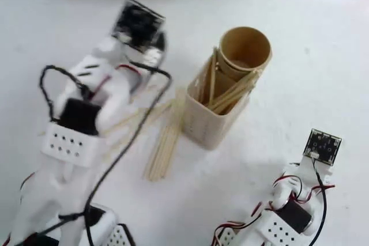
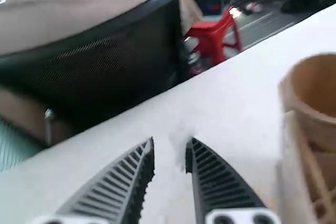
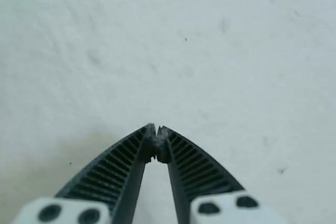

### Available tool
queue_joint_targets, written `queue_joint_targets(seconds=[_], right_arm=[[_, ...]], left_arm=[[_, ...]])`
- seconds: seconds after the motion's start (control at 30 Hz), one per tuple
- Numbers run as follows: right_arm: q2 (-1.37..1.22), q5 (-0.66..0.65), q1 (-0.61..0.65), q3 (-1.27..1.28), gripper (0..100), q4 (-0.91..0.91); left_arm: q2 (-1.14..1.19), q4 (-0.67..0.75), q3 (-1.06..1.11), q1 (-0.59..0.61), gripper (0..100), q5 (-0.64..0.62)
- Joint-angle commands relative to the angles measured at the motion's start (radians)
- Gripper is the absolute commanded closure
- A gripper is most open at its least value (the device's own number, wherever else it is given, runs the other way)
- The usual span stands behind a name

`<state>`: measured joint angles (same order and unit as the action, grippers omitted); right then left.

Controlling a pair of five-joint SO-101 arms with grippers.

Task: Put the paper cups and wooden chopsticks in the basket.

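— While we are listing what is on the table (image 1: 311,73), where is the basket sitting?
— Item one, basket (image 1: 207,122): beige and open-topped, it is sitting at the centre of the high view. Item two, paper cup (image 1: 245,50): it is standing inside the basket's upper end, mouth up. Item three, chopsticks (image 1: 230,91): several are leaning inside the basket, just below the cup.
— Are any lying outside?
— Item four, loose chopsticks (image 1: 163,145): a bundle is lying flat on the table just left of the basket. More are running under the left arm (image 1: 86,113), which is stretching up the left side of the frame.
— And the grippers?
— Item five, left gripper (image 2: 169,150): it is hanging above the table near the cup, with its jaws standing a little apart and gripping nothing. Item six, right gripper (image 3: 156,140): its tips are pressing together on nothing, over bare table. The right arm (image 1: 297,205) is resting at lower right, well apart from the basket. Background: a red stool (image 2: 218,32) and a black mesh chair (image 2: 94,61) are standing beyond the table's edge.
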<state>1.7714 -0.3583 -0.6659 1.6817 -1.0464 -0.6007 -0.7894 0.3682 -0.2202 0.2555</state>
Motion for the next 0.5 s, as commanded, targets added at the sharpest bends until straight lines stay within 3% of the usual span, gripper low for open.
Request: queue_joint_targets(seconds=[0.0, 0.17, 0.47], right_arm=[[-0.004, -0.008, -0.004, 0.011, 98.1, -0.002], [-0.004, -0.008, -0.004, 0.011, 98.1, -0.002], [-0.004, -0.008, -0.004, 0.011, 98.1, -0.002]], left_arm=[[0.039, 0.058, 0.146, 0.266, 88, 0.160], [0.252, 0.110, 0.216, 0.395, 88, 0.359], [0.674, -0.169, -0.084, 0.386, 87, 0.358]])
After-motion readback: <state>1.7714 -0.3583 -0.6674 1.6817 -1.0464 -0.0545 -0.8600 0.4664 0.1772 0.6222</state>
